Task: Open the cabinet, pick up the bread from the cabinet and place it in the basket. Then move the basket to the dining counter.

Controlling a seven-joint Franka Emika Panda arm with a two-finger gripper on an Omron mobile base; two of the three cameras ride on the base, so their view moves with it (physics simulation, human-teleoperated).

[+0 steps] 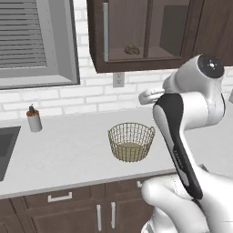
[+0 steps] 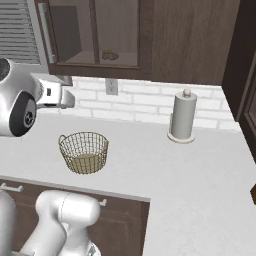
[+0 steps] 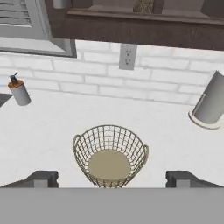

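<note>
Fingertips of my gripper [image 3: 112,178] are standing wide apart, holding nothing, at bottom of hand view. Cabinet [image 1: 141,32], top centre, is showing bread [image 1: 132,49] inside behind glass. Basket [image 3: 110,155] is waiting empty mid-frame. Opening step pending; handle [image 1: 105,32] needs reaching.

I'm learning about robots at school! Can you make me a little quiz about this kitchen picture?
1. True or false: the bread is already in the basket.
2. What stands right of the basket, by the wall? A) paper towel roll B) kettle C) toaster
3. Fill in: the soap bottle stands between the basket and the ____.

Key:
1. False; it sits in the cabinet, and the basket is empty.
2. A
3. sink
</note>
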